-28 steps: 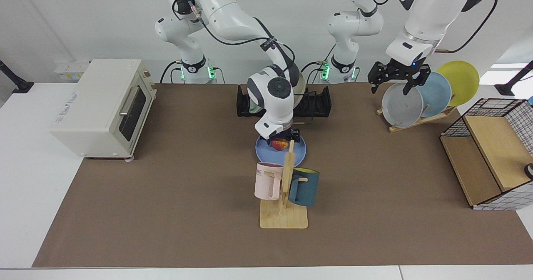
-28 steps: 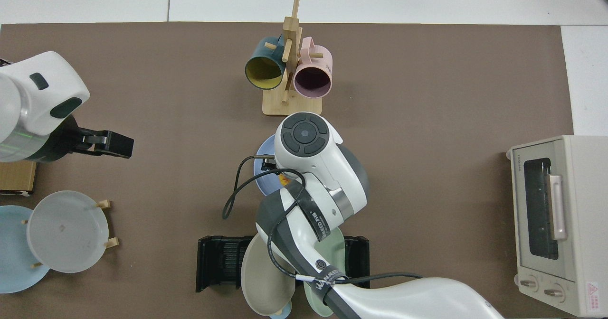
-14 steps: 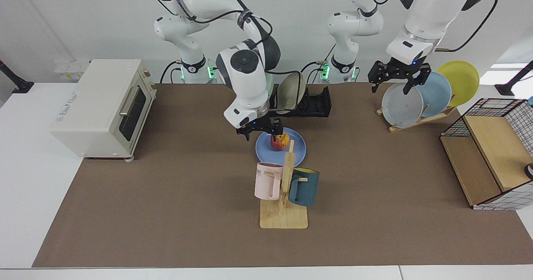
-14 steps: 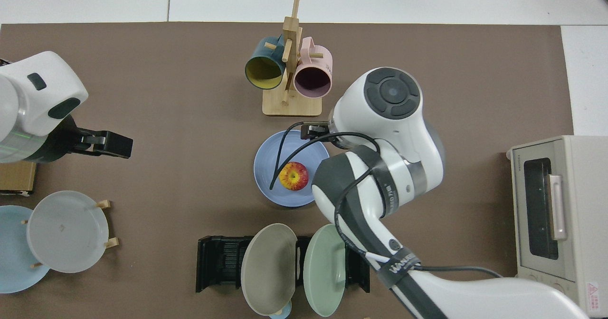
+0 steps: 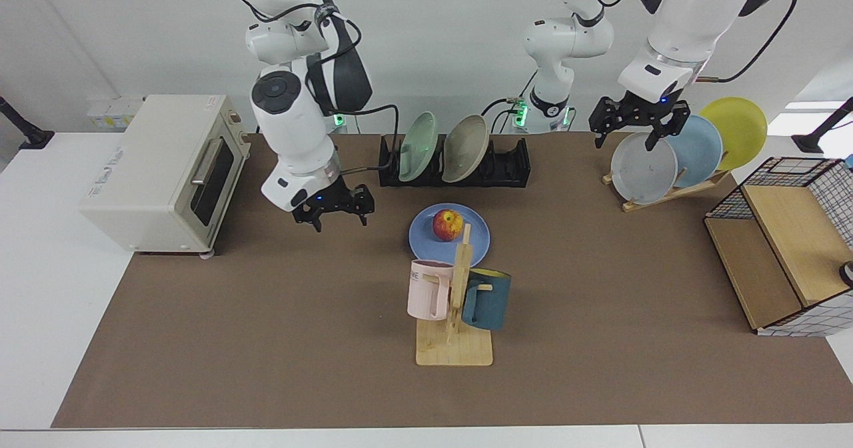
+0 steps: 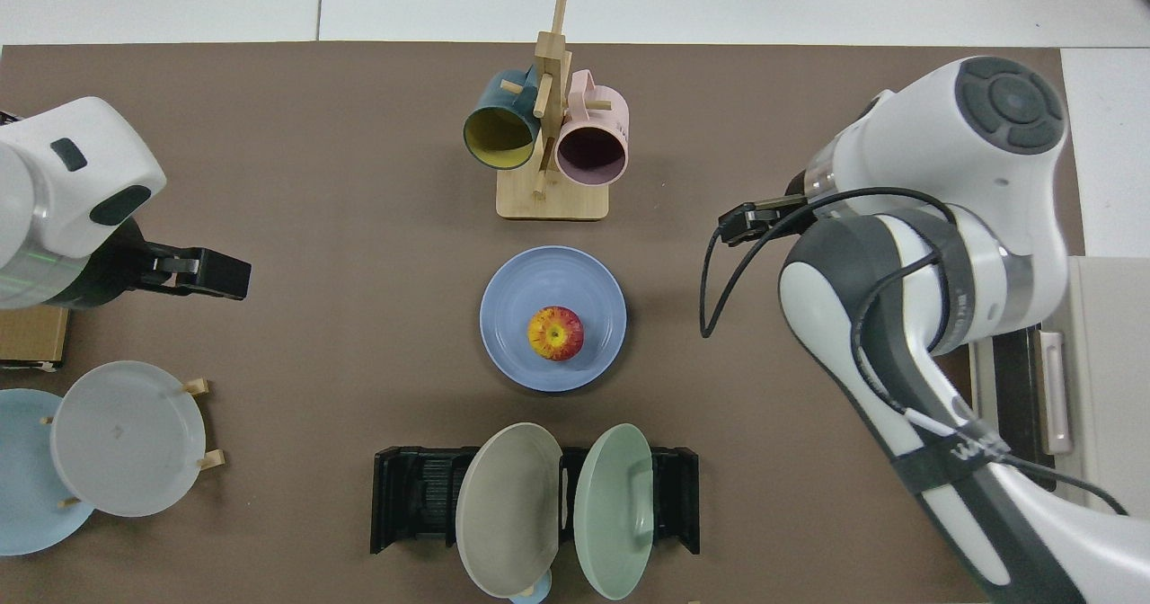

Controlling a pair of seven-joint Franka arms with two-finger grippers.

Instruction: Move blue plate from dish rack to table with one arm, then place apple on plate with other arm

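The blue plate (image 5: 421,236) (image 6: 512,307) lies flat on the brown mat of the table (image 5: 266,341), in front of the black dish rack (image 5: 510,165) (image 6: 409,496). The red and yellow apple (image 5: 448,224) (image 6: 555,333) rests on the plate near its middle, with nothing touching it. My right gripper (image 5: 331,211) (image 6: 751,220) hangs open and empty above the mat, well off to the toaster side of the plate. My left gripper (image 5: 633,136) (image 6: 208,273) waits, open and empty, high above the mat, in front of the wooden plate rack.
The dish rack holds an upright green plate (image 5: 416,147) and a beige plate (image 5: 465,148). A wooden mug stand (image 5: 456,308) with two mugs stands just in front of the blue plate. A toaster oven (image 5: 163,171), a wooden plate rack (image 5: 643,168) and a wire shelf (image 5: 786,248) line the sides.
My right gripper rose from above the apple on the plate and swung away toward the toaster oven. The left arm has not moved.
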